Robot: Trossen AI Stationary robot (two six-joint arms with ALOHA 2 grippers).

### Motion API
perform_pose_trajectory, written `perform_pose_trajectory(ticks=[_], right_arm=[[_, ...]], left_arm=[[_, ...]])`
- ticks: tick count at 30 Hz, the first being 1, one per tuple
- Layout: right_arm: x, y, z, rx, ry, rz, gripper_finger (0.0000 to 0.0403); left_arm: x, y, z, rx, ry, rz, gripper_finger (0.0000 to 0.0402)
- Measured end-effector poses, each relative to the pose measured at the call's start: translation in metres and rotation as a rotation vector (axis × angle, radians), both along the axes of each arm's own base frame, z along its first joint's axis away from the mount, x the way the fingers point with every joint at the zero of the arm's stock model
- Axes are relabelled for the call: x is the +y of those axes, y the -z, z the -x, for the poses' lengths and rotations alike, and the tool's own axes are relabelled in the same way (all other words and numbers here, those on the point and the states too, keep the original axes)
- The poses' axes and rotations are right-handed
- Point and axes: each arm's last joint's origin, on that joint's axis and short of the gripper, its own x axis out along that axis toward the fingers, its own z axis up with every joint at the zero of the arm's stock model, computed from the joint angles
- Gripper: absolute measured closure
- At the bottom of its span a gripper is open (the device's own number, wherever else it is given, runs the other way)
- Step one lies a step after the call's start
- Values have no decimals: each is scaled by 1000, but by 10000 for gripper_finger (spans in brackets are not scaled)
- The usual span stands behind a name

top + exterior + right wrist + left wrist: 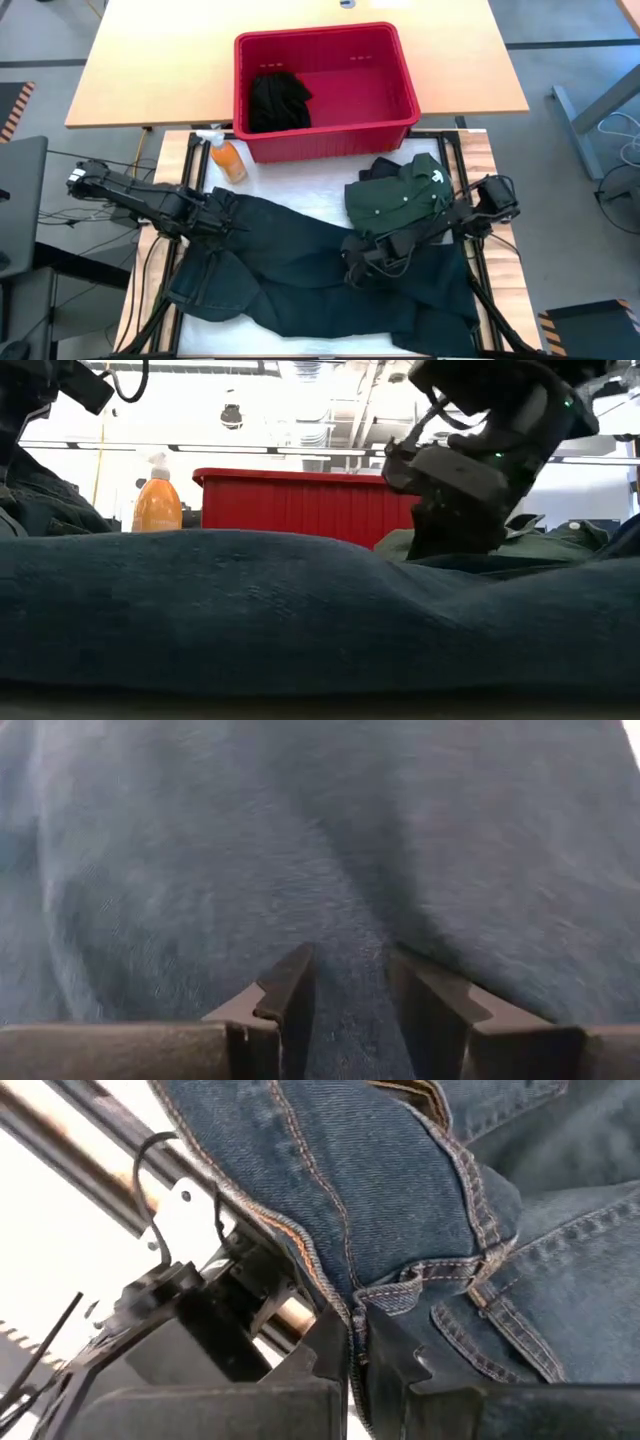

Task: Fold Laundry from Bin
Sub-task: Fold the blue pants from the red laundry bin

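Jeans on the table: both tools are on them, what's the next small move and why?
Probably open the left tool, letting the raised waistband go. It is shut on the jeans at the waistband seam, so that edge is secured. The right tool is moving fast across the table with fabric between its parted fingers, seemingly pulling it. The jeans lie spread and rumpled, unfolded, beside the green shirt.

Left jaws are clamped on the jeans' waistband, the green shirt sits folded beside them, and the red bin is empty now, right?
Not quite: the red bin is not empty. The high view shows a black garment lying in it. The rest holds: the left gripper has its jaws shut on the jeans' waistband, and the green shirt sits folded beside them.
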Motion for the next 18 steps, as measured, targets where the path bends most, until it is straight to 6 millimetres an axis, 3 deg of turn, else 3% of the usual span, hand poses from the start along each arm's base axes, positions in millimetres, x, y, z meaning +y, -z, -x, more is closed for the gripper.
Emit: perform_pose_trajectory(ticks=[3,8,15,18], right_arm=[[5,6,17,129,68,27,244],[18,-6,50,261,172,50,244],[23,-39,94,348,247,85,244],[30,-59,100,259,183,22,244]], left_arm=[[-3,5,-2,-7,-4,-11,401],[-12,28,-5,-26,9,-7,401],[-12,69,-6,-94,-38,-83,401],[-12,80,-6,-105,-44,-94,391]])
